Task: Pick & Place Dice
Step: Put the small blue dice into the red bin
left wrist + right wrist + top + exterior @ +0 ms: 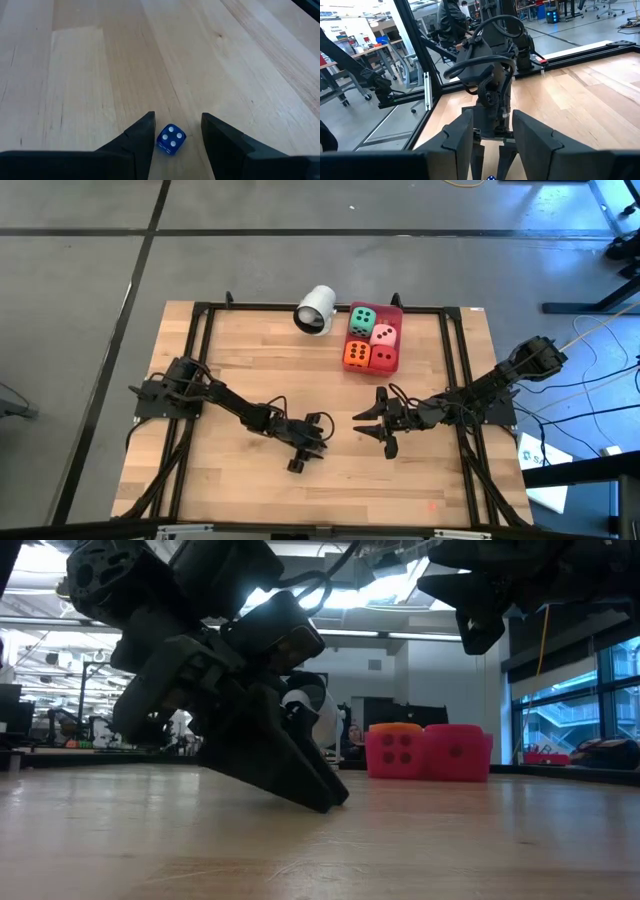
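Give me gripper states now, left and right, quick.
Left gripper: open, fingers down at the wooden table, straddling a small blue die with white pips, not clamped on it.
Right gripper: open, empty, facing the left one.

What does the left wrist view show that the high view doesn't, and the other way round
Only the left wrist view shows a small blue die on the wood, between the left gripper's open fingers, with a gap on each side. Only the high view shows the red tray holding the green die, pink die, orange die and red die, the white cup lying beside it, and the right gripper. Both show the wooden table.
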{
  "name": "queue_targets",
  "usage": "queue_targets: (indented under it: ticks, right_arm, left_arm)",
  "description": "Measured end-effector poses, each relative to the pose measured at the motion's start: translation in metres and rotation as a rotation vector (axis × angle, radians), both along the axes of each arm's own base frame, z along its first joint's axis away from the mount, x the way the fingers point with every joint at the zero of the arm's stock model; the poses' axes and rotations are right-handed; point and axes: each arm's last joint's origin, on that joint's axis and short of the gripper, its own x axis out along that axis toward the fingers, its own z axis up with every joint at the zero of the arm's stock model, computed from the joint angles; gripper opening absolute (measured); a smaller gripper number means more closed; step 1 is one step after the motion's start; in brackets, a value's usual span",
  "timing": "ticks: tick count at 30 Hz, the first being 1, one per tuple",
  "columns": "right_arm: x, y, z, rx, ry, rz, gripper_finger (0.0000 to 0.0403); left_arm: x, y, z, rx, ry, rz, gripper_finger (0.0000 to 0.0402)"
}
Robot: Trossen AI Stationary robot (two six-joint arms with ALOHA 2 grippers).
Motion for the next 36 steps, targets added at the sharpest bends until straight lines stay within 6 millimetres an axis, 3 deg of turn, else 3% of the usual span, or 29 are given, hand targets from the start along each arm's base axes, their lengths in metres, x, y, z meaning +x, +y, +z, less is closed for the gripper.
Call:
queue_targets:
  ticks: [10, 17, 36]
  right_arm:
    - [0.000, 0.000, 0.000, 0.000, 0.000, 0.000, 0.0139]
    - [0.000, 0.000, 0.000, 0.000, 0.000, 0.000, 0.0139]
    - [0.000, 0.000, 0.000, 0.000, 0.000, 0.000, 0.0139]
  left_arm:
    - [-0.005, 0.002, -0.004, 0.026, 0.076, 0.010, 0.0157]
    - [-0.012, 0.005, 0.008, 0.070, 0.114, 0.041, 0.0157]
    - [-0.007, 0.004, 0.015, 0.079, 0.020, 0.008, 0.0157]
